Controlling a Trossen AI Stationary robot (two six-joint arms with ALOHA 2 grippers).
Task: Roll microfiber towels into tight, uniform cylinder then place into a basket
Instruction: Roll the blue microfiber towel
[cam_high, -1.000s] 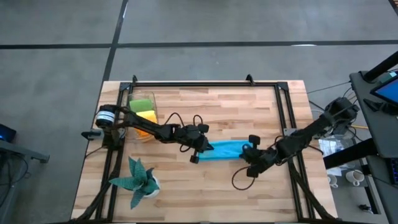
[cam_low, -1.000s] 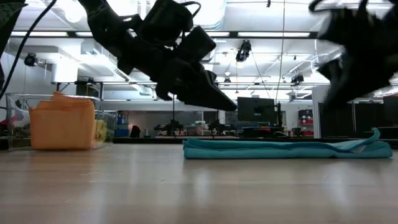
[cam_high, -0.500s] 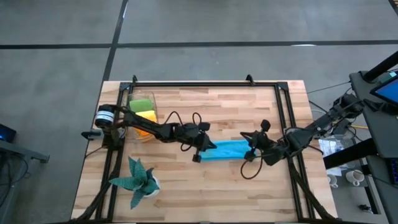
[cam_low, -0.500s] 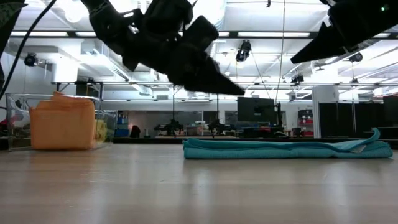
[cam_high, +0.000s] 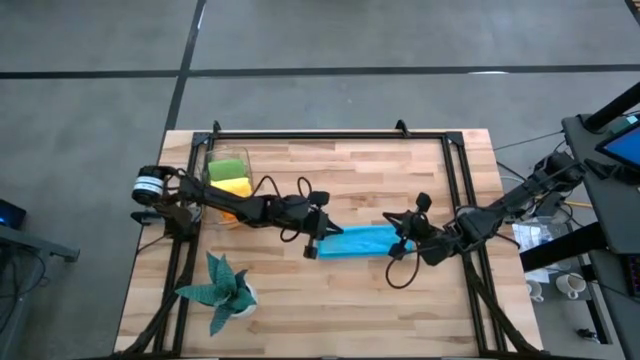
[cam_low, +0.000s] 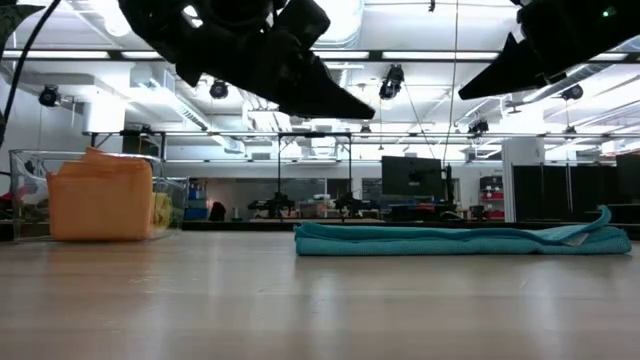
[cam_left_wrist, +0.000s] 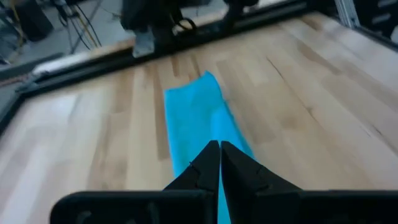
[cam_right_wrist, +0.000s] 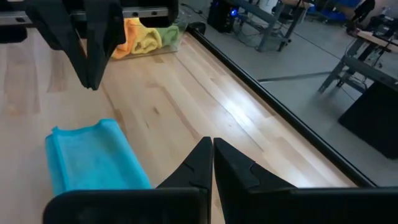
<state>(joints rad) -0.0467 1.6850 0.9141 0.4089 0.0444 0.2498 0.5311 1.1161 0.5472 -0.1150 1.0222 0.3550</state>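
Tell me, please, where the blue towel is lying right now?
In the high view the blue towel lies flat on the table's middle, between the left gripper and the right gripper, well right of the clear basket.

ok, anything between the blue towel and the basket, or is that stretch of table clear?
Nothing visible on the wood between the blue towel and the basket. Only the left arm reaches across above that stretch, its shut left gripper raised over the towel's near end. The plant sits off to the side.

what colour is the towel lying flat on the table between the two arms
Bright blue towel, clearest in the left wrist view.
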